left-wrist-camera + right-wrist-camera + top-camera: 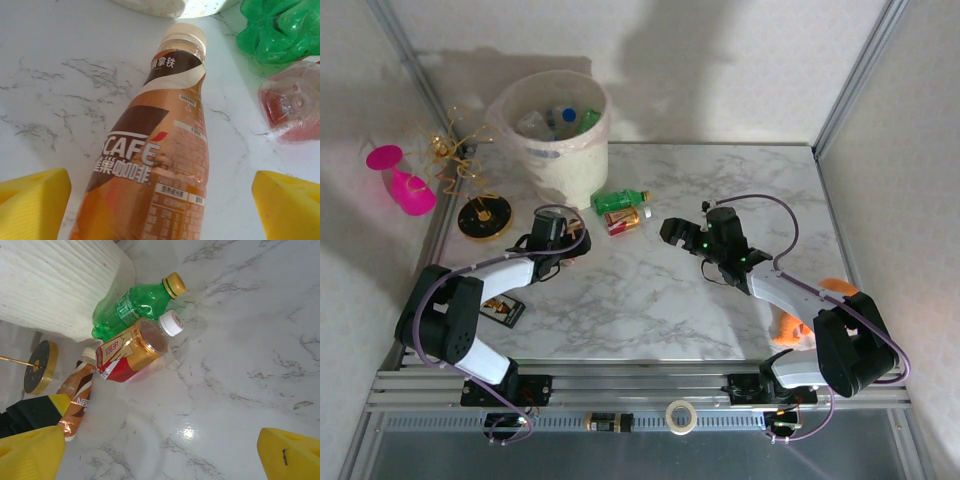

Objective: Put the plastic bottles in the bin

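Several plastic bottles (563,119) sit in the cream-white round bin (568,168); the green bottle (620,200), red-labelled bottle (624,221) and copper-brown bottle (165,165) wait on the counter (650,300), the last between my parted left fingers (32,200), right fingers (290,452) parted too.

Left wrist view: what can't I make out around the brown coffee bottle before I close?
Brown coffee bottle: base cut off by the bottom edge, left wrist view.
Green bottle: most of it cut off by the top and right edges, same view.
Bin: contents too small to count, top view.
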Controlling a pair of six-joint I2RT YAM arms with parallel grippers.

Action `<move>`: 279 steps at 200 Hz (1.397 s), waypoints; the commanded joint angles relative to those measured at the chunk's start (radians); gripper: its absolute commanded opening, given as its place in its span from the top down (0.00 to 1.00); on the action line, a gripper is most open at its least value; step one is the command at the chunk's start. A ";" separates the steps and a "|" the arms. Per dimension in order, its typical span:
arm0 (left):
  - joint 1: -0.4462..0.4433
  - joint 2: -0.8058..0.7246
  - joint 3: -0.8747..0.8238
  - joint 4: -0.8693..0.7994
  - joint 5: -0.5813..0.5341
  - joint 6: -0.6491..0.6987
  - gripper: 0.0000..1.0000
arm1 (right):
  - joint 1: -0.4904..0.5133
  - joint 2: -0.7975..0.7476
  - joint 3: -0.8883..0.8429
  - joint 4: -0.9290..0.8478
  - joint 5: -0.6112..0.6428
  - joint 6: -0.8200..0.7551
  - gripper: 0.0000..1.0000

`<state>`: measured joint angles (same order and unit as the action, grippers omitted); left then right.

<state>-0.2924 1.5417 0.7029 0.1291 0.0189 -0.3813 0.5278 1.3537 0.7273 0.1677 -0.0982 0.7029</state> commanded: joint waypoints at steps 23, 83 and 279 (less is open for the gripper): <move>-0.011 0.055 0.011 -0.019 0.013 -0.013 0.09 | -0.002 -0.044 -0.020 -0.007 0.034 0.006 0.01; -0.013 0.080 0.015 -0.016 0.030 -0.011 0.25 | -0.002 -0.080 -0.043 -0.015 0.056 0.007 0.01; -0.169 -0.231 0.135 -0.084 0.107 -0.026 0.49 | -0.003 -0.061 -0.077 0.056 0.047 0.028 0.01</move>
<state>-0.4427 1.3720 0.7658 0.0582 0.0624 -0.4042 0.5278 1.2850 0.6758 0.1711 -0.0528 0.7086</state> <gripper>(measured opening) 0.560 0.988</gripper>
